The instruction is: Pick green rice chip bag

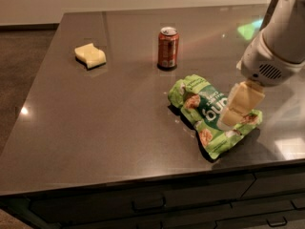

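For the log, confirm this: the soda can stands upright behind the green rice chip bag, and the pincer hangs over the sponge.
Wrong: the camera view shows the pincer over the green rice chip bag, not the sponge. The soda can part holds.

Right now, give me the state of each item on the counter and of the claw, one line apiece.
green rice chip bag: lying flat and crinkled on the counter, near its front edge.
soda can: upright, behind the bag and apart from it.
sponge: lying flat at the far left, on its own.
claw: low over the bag's right end; whether it touches cannot be told.
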`<state>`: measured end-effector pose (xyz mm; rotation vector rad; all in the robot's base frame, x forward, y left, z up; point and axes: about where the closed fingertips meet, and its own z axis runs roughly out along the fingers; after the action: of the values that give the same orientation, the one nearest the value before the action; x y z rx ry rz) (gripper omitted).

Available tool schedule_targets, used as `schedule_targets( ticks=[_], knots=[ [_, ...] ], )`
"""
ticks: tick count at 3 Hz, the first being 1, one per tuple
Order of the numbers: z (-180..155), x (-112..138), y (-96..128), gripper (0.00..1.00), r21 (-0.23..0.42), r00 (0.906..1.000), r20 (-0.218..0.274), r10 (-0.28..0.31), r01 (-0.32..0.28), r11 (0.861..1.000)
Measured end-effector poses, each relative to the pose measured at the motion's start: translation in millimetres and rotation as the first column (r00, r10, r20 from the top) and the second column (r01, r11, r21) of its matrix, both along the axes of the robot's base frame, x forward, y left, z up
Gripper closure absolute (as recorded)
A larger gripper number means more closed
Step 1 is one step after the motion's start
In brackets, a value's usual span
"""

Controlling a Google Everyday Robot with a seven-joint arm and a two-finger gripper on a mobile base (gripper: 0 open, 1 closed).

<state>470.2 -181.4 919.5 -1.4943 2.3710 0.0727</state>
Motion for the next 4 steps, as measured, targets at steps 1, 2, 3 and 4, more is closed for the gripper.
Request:
schedule_targets(
  ticks=[1,2,3,4],
  knots=[
    [-26,2,11,0.00,0.021,0.9993,-0.029,-0.024,0.024,0.999],
    [-46,8,20,0.00,0.025,0.9982,-0.036,-0.048,0.049,0.999],
    [-54,16,25,0.17,0.012,0.9961,-0.032,-0.082,0.082,0.997],
    [-56,20,28,0.39,-0.001,0.9944,-0.029,-0.102,0.102,0.995]
  ],
)
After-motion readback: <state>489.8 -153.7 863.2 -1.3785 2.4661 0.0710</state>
